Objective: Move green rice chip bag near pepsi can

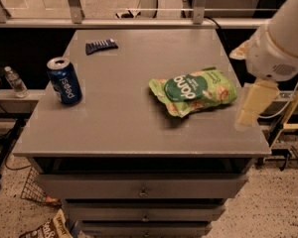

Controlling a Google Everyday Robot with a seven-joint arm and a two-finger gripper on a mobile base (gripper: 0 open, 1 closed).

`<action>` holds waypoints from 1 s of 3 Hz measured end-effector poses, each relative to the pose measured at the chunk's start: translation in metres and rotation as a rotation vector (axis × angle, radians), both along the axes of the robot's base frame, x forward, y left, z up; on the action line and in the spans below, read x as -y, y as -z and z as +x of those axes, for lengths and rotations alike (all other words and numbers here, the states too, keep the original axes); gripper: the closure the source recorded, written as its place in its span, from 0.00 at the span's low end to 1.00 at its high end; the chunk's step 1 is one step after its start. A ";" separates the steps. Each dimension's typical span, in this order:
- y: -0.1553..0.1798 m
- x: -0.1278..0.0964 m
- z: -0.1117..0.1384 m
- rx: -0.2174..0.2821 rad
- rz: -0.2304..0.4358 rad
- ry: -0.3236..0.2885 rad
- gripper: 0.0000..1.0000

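Note:
The green rice chip bag (193, 90) lies flat on the right half of the grey table top (119, 128). The pepsi can (64, 81) stands upright near the table's left edge, well apart from the bag. My gripper (251, 103) hangs from the white arm at the right, over the table's right edge. It is just right of the bag and a little above it, not touching it. It holds nothing that I can see.
A small dark blue wrapper (101, 45) lies at the back left of the table. A clear plastic bottle (15, 82) stands on a lower ledge to the left. Drawers (141, 187) sit under the top. A railing runs behind.

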State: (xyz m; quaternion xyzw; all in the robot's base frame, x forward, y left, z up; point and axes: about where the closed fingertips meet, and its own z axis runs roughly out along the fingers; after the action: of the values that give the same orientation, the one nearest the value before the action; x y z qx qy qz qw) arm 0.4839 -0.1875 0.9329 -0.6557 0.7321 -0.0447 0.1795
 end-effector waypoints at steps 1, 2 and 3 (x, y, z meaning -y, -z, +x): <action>0.027 -0.023 0.029 0.033 -0.019 -0.091 0.00; 0.051 -0.045 0.053 0.047 -0.036 -0.168 0.00; 0.068 -0.060 0.068 0.045 -0.042 -0.214 0.00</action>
State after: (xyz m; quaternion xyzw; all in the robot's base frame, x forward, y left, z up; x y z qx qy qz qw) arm 0.5522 -0.1273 0.8647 -0.7324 0.6526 -0.0554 0.1860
